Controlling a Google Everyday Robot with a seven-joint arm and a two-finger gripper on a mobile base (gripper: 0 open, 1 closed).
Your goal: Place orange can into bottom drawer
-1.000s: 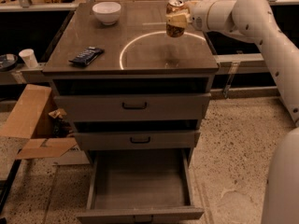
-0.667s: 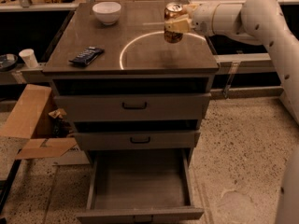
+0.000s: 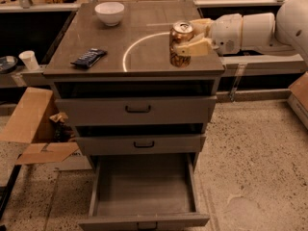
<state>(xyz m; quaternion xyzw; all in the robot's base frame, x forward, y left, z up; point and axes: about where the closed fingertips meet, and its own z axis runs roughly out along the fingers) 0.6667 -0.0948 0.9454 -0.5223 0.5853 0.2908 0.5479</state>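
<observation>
The orange can [image 3: 180, 44], orange-brown with a silver top, is held upright in my gripper [image 3: 188, 38], which reaches in from the right on a white arm. The can hangs above the front right part of the cabinet top [image 3: 144, 18], close to its front edge. The cream fingers [image 3: 193, 47] are shut around the can's sides. The bottom drawer [image 3: 144, 189] is pulled out at the foot of the cabinet, a wide grey box with nothing on its floor. It lies below and a little left of the can.
A white bowl [image 3: 109, 13] stands at the back left of the top. A dark flat packet [image 3: 88, 57] lies at the front left. Two shallower drawers [image 3: 137, 110] are closed. A cardboard box [image 3: 33, 129] sits on the floor at left. A white cup [image 3: 29, 60] stands at far left.
The gripper has carried the can forward, from over the middle of the cabinet top toward its front right edge.
</observation>
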